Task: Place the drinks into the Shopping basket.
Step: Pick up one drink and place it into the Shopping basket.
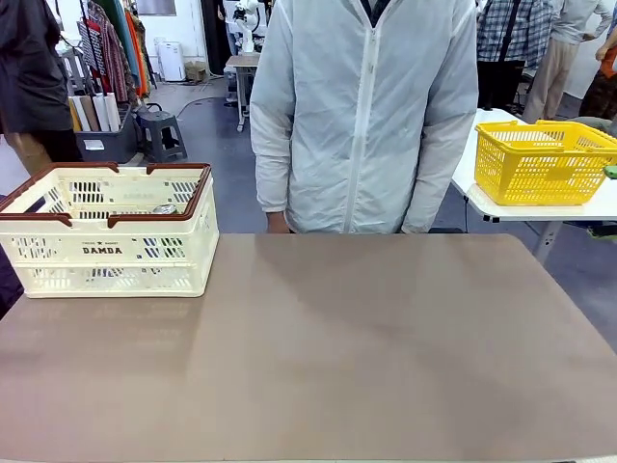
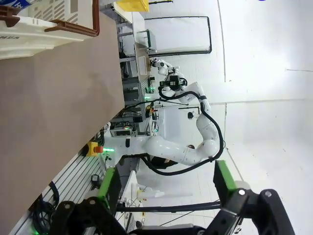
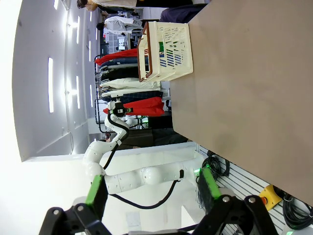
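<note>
Shopping basket [image 1: 106, 251] on brown table [image 1: 337, 357] — left gripper [image 2: 166, 188], right gripper [image 3: 151, 193] both wide.

Left tool [image 2: 166, 188] & right tool [image 3: 151, 193]: black w/ green pads. Arms glossy white, black cables. Person [image 1: 364, 106], top centre: white zip jacket.

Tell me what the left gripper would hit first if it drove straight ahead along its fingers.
Probably nothing near: the left gripper, open and empty, points past the table edge toward the other white arm and the wall; depth is unclear.
</note>
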